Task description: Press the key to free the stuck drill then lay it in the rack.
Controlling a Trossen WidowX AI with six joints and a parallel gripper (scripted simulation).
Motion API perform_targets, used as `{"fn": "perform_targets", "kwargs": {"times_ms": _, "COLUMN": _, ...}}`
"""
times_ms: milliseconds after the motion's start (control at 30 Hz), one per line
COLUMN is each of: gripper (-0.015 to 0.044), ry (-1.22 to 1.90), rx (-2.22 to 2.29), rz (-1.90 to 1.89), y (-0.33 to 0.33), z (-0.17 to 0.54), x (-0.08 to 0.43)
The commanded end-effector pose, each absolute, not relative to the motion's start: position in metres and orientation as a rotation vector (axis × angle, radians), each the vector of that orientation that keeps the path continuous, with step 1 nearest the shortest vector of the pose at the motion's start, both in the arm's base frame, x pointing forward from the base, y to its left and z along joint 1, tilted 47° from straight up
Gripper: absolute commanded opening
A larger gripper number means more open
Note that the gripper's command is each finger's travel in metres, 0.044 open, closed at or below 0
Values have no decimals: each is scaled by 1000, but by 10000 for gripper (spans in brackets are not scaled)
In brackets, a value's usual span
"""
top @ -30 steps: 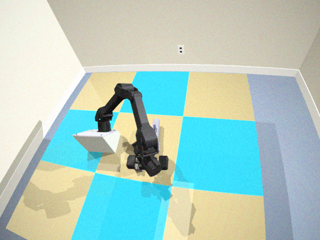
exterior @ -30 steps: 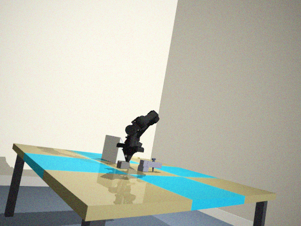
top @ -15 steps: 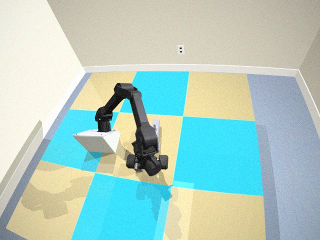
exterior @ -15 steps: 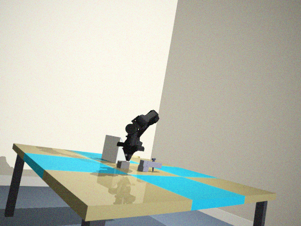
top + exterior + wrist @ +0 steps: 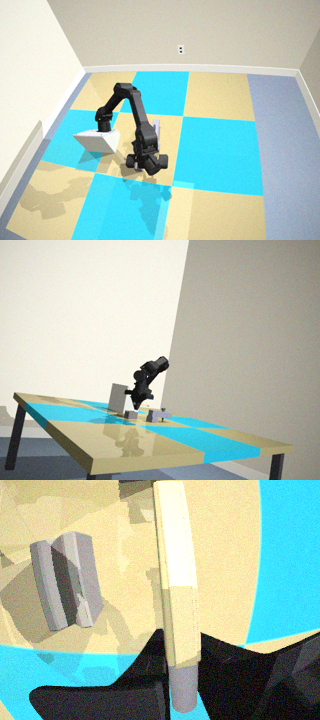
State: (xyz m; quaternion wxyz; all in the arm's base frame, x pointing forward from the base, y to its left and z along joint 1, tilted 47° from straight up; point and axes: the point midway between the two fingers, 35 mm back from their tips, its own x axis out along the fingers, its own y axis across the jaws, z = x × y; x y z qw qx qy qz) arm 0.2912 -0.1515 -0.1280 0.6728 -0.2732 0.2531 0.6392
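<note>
My gripper (image 5: 136,408) (image 5: 170,634) is shut on the drill near its grey end. The drill (image 5: 177,560) is a long cream bar with a grey round shank; its cream part also shows in the exterior view (image 5: 145,405). It is held above the table, outside the holder. The rack (image 5: 82,580) (image 5: 131,414) is a grey grooved block, left of the drill in the wrist view and almost under the fingers in the exterior view. The lavender holder (image 5: 153,416) (image 5: 156,122) carries the dark key (image 5: 163,409). The arm hides the fingertips in the top view.
The white wedge-shaped base (image 5: 96,143) (image 5: 117,397) of the arm stands behind the rack in the exterior view. The holder stands to the right of the rack there. The table (image 5: 165,451) has cyan and tan squares.
</note>
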Motion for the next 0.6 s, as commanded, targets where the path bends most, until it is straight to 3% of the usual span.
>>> {"fn": "perform_targets", "kwargs": {"times_ms": 0, "gripper": 0, "ry": 569, "rx": -625, "rz": 1443, "y": -154, "z": -126, "x": 292}}
{"fn": "perform_targets", "kwargs": {"times_ms": 567, "gripper": 0, "ry": 570, "rx": -624, "rz": 1443, "y": -153, "z": -135, "x": 264}}
